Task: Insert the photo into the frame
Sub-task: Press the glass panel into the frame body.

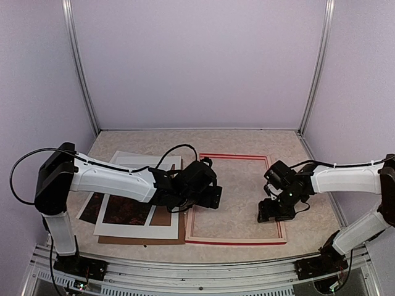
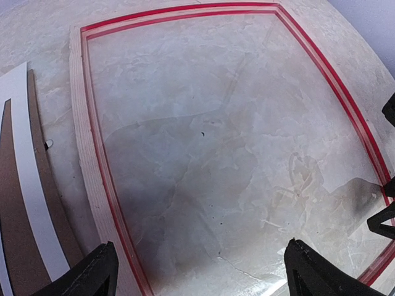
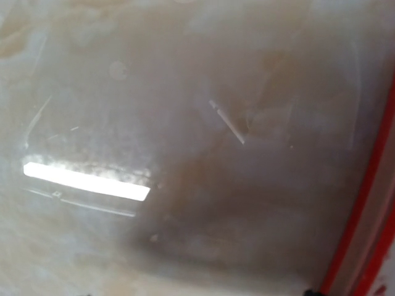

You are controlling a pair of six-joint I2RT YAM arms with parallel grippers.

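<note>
At lower left of the top view, the photo [image 1: 126, 211] lies flat under the white mat board [image 1: 133, 232]. It shows through the mat window and sticks out past the mat's left edge. A brown backing board [image 1: 170, 217] lies under both. The frame [image 1: 236, 239] lies face down at centre right of the desk [image 1: 247, 139], just beside that stack.

**Claw state**
- Left claw [image 1: 210, 196]: released, jaws wide, nothing between them. It hangs over the frame's left rail [image 2: 92, 166].
- Right claw [image 1: 274, 213]: released, low over the glossy pane [image 3: 185, 154] at the frame's lower right. Nothing is seen in its grip.

**Hazards (judged)**
1. The photo is thin, flat and covered. A claw pinching its exposed edge may crease the print, or drag the mat board along with it.
2. The stack lies close to the frame. Sliding the mat may push the frame out of position.
3. The right claw is close to the pane. Further descent may scratch it or press on it.
4. Both claws work near the same opening. A photo carried in may strike the right claw if it is not withdrawn.
</note>
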